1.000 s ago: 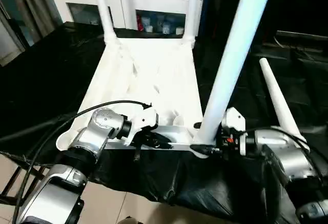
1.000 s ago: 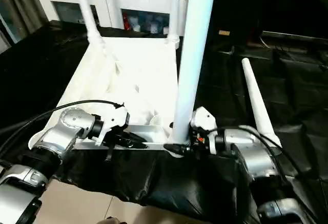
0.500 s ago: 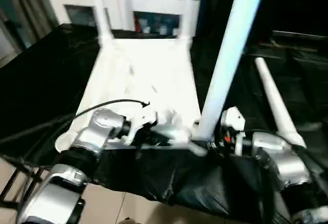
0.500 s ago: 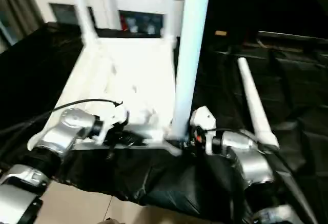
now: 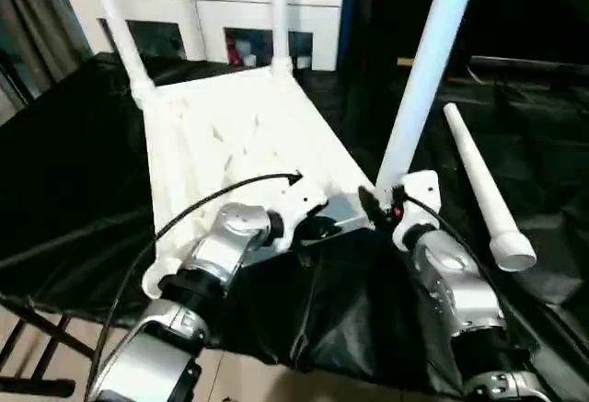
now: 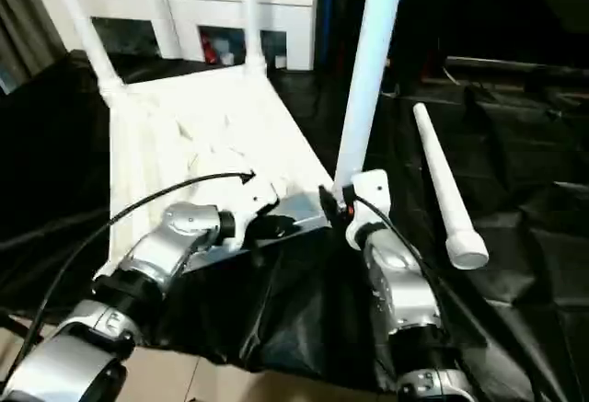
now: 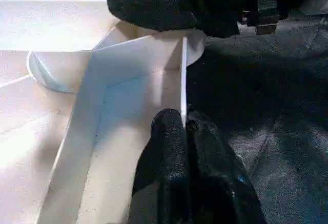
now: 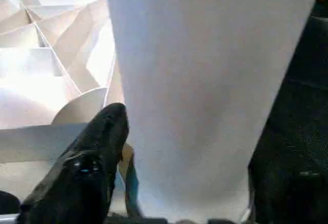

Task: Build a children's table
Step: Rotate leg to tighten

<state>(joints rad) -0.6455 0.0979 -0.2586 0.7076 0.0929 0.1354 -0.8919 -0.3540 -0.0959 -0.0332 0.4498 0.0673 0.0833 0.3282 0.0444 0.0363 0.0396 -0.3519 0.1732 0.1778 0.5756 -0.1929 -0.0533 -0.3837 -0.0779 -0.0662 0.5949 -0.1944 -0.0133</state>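
Since three white legs already stand up from the overturned tabletop [image 5: 230, 135], the build looks about three-quarters done. The tabletop lies ribbed side up on the black-covered table [image 5: 74, 163], in front of the white cabinet [image 5: 212, 16]. Two legs, the far left leg [image 5: 115, 16] and the far right leg [image 5: 276, 16], rise from the tabletop's far corner sockets, and a third leg [image 5: 419, 80] stands at its near right corner. Whether that one is fully seated I cannot tell. The right gripper [image 5: 379, 213] straddles its base with the jaws partly open around it. The left gripper [image 7: 185, 152] is pinched tight on the tabletop's thin near rim, steadying it. The fourth leg [image 5: 479, 181] lies loose on the table, well to the right of the tabletop, and the near left socket [image 5: 166, 278] appears unfilled; fitting it there remains, then turning the table upright.
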